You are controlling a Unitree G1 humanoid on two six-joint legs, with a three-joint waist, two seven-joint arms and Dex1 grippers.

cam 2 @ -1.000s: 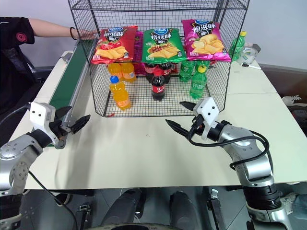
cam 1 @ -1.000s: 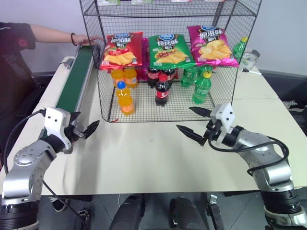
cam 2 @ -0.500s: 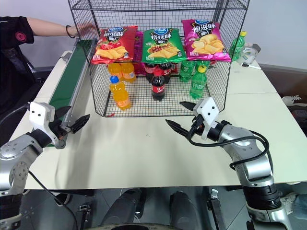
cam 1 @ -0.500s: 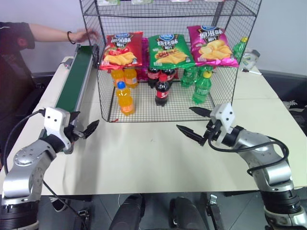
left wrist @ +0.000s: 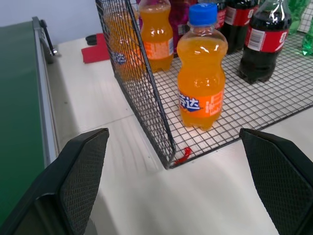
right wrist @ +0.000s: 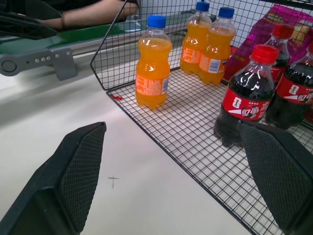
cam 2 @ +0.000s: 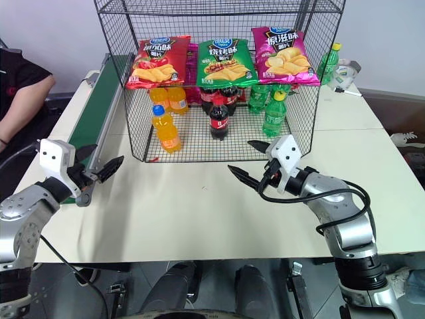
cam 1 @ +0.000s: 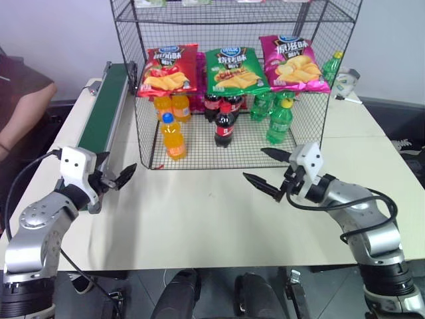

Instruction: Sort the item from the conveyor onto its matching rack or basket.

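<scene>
Orange soda bottle (cam 1: 174, 137) stood upright on wire rack (cam 1: 312, 73) floor near its front-left corner, left gripper (cam 1: 117, 178) and right gripper (cam 1: 267, 171) gaped wide before rack, both empty.

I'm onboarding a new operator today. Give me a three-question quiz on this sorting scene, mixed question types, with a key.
1. True or false: the left gripper is shut on an orange soda bottle.
2. Multiple choice: which bottle stands at the front of the rack, nearest the conveyor? A) cola B) orange soda C) green
3. Fill in: the chip bags hang above the ____.

Key
1. False; both it and the right gripper are open and hold nothing.
2. B
3. bottles
</scene>
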